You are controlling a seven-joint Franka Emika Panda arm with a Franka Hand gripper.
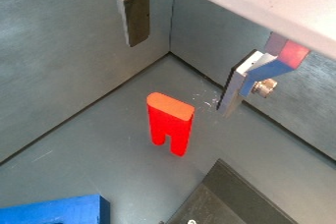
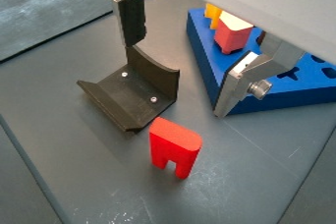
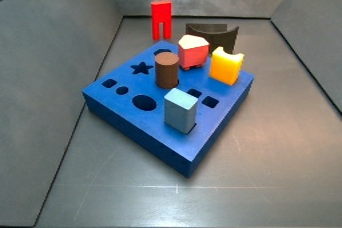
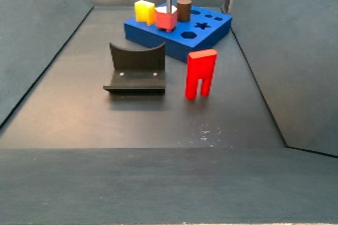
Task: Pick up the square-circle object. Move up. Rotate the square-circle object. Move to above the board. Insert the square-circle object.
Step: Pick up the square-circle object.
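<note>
On the surface: the square-circle object [image 4: 200, 74] is standing upright on the dark grey surface, its 2 prong-like legs pointing down and touching the floor, its long axis running vertically.
Neighbours: the fixture [image 4: 136, 69], a dark L-shaped bracket, is sitting just beside the red piece; the board [image 3: 166, 105] is lying farther off, apart from both.
Board contents: a brown cylinder [image 3: 166, 70], a yellow block [image 3: 227, 66], a red-and-white faceted block [image 3: 195, 52] and a pale blue block [image 3: 181, 110] are standing in the board's holes; star and circle cut-outs are showing empty.
Gripper: the gripper [image 2: 184, 49] is hovering above the surface, with nothing between its 2 silver fingers [image 2: 132, 19].
Finger state: the fingers are spread wide apart, holding nothing.
Key relation: the red piece is lying below the fingers and off to one side of the gap between them, nearer the bolted finger than the plain one in both wrist views [image 1: 170, 122].
Judged next move: centring the gap over the upright piece, then descending so the pads are straddling its flat faces, looks necessary.
Stage: the pickup is not yet done.
</note>
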